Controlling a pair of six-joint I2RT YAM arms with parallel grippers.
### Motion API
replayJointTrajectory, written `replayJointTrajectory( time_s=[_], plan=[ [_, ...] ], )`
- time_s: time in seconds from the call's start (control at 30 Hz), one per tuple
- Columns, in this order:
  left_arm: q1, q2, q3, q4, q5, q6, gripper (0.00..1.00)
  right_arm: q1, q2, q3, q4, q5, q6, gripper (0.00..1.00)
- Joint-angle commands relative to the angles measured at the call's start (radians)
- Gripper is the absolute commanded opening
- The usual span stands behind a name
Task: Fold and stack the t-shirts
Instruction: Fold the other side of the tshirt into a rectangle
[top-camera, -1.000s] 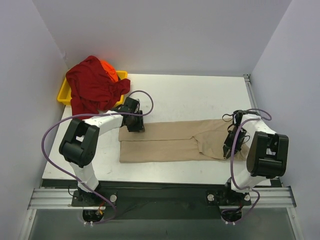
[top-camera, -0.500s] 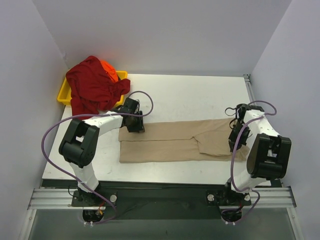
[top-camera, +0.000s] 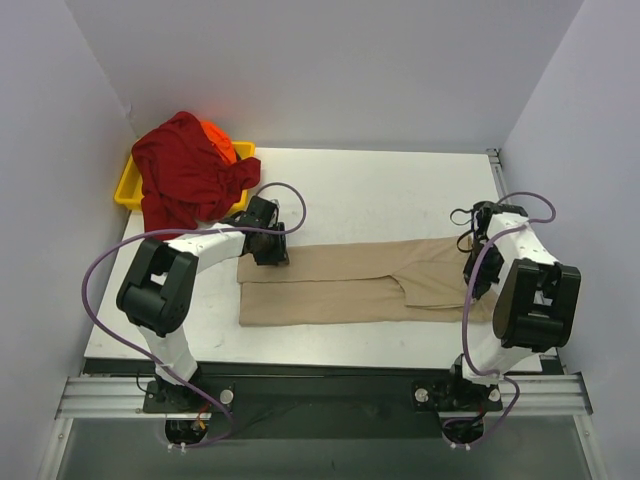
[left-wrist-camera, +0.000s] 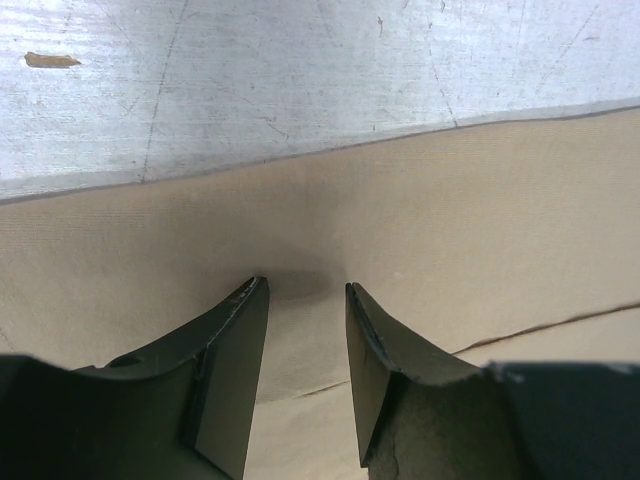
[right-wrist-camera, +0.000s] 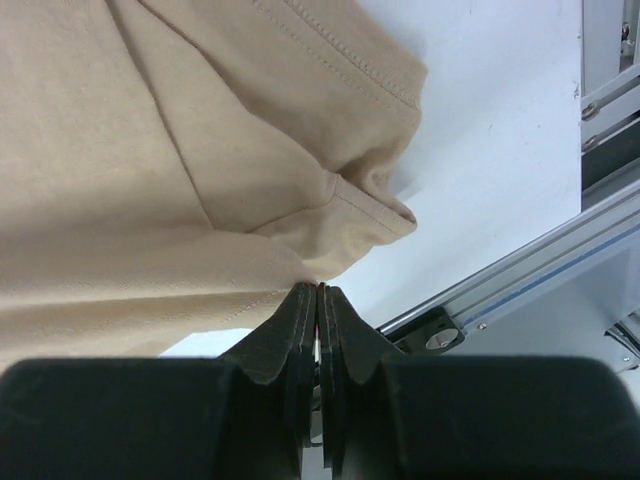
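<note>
The tan t-shirt (top-camera: 340, 285) lies folded in a long strip across the table's front half. My left gripper (top-camera: 272, 255) is open, its fingers pressed down on the shirt's far left corner; the left wrist view shows the jaws (left-wrist-camera: 305, 285) apart on the tan cloth (left-wrist-camera: 450, 220). My right gripper (top-camera: 477, 272) is shut on the shirt's right end; the right wrist view shows the closed jaws (right-wrist-camera: 318, 288) pinching a fold of tan cloth (right-wrist-camera: 150, 150) near the sleeve hem. The dark red t-shirt (top-camera: 185, 175) is heaped at the back left, with the orange t-shirt (top-camera: 218, 140) showing behind it.
A yellow tray (top-camera: 128, 190) under the red and orange shirts sits at the table's back left corner. The white table (top-camera: 380, 190) is walled on three sides. An aluminium rail (right-wrist-camera: 520, 290) runs along the table's right edge, close to my right gripper.
My right gripper has moved away from the table's front edge and slightly right, taking the shirt's right end with it. The left arm has not moved.
</note>
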Motion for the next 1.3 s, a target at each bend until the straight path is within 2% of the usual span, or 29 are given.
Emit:
replayJointTrajectory(
  time_s=[0.0, 0.03, 0.07, 0.13, 0.2, 0.27, 0.37, 0.43, 0.53, 0.7, 0.9, 1.27],
  plan=[
    [0.000, -0.044, -0.014, 0.005, 0.007, 0.009, 0.47, -0.005, 0.017, 0.034, -0.045, 0.050, 0.006, 0.06],
    [0.000, -0.046, -0.012, 0.005, 0.007, 0.009, 0.47, -0.004, 0.019, 0.040, -0.045, 0.041, 0.007, 0.21],
    [-0.001, -0.046, -0.014, 0.006, 0.007, 0.008, 0.47, 0.004, 0.013, 0.044, -0.045, 0.030, 0.008, 0.29],
    [-0.003, -0.049, -0.014, 0.005, 0.007, 0.008, 0.47, 0.025, -0.001, 0.059, -0.046, 0.010, 0.011, 0.42],
    [-0.006, -0.046, -0.012, 0.005, 0.007, 0.008, 0.47, 0.079, -0.032, 0.074, -0.054, 0.001, 0.015, 0.49],
    [-0.006, -0.046, -0.012, 0.003, 0.007, 0.006, 0.47, 0.126, -0.065, 0.105, -0.048, -0.028, 0.008, 0.50],
    [-0.007, -0.044, -0.012, 0.003, 0.007, 0.005, 0.47, 0.249, -0.081, 0.132, -0.005, -0.166, -0.034, 0.48],
    [-0.009, -0.044, -0.012, 0.003, 0.006, 0.003, 0.47, 0.310, -0.069, 0.133, 0.023, -0.289, -0.046, 0.44],
    [-0.009, -0.046, -0.017, -0.001, 0.003, 0.002, 0.48, 0.381, -0.017, 0.123, 0.063, -0.348, -0.057, 0.40],
    [-0.009, -0.052, -0.024, -0.007, -0.003, 0.003, 0.47, 0.470, 0.077, 0.099, 0.087, -0.327, -0.055, 0.34],
    [-0.009, -0.058, -0.030, -0.010, -0.008, 0.002, 0.48, 0.545, 0.134, 0.042, 0.118, -0.295, -0.055, 0.33],
    [-0.009, -0.046, -0.027, -0.007, -0.002, -0.003, 0.48, 0.553, 0.157, 0.013, 0.095, -0.200, -0.022, 0.35]
  ],
)
